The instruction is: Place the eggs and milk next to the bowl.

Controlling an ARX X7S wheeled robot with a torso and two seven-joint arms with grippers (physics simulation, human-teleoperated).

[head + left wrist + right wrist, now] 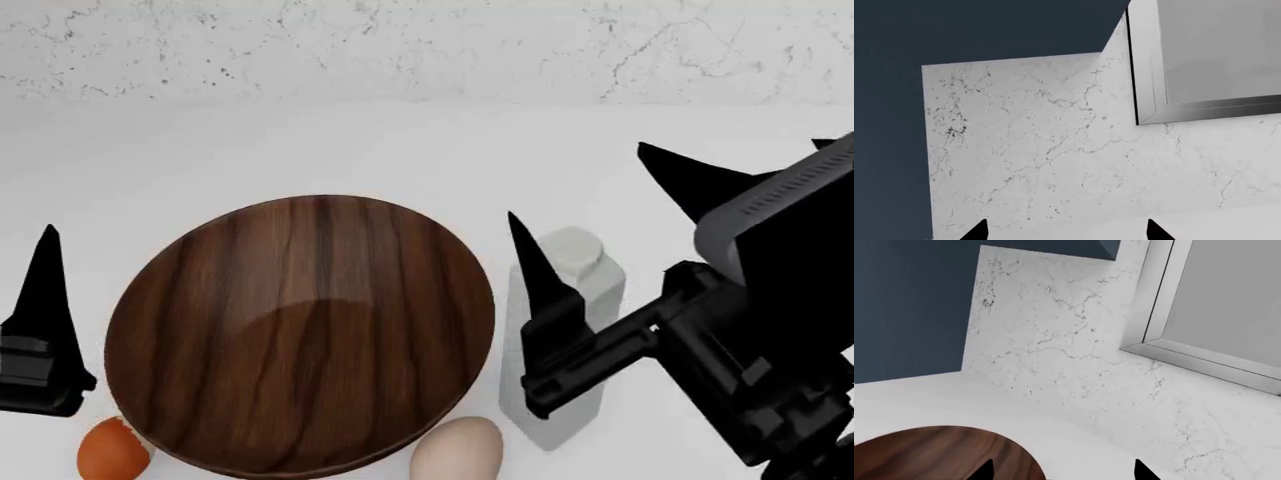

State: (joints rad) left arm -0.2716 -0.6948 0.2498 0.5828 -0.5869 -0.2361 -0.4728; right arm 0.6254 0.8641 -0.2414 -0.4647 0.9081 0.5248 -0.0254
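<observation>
The dark wooden bowl [300, 330] sits on the white counter; its rim also shows in the right wrist view [941, 455]. An orange-brown egg [112, 450] lies at the bowl's near left edge. A pale beige egg [457, 450] lies at its near right edge. The white milk carton [581, 300] stands upright just right of the bowl, partly hidden by a finger [534, 290] of my right gripper [577, 181]. That gripper is open with nothing between its jaws. My left gripper [1067, 225] is open and empty; one of its fingers [47, 300] shows left of the bowl.
A marble backsplash [400, 45] runs along the back of the white counter [334, 150]. The wrist views show a grey metal-edged box jutting out from that wall and dark blue cabinets [887, 125] beside it.
</observation>
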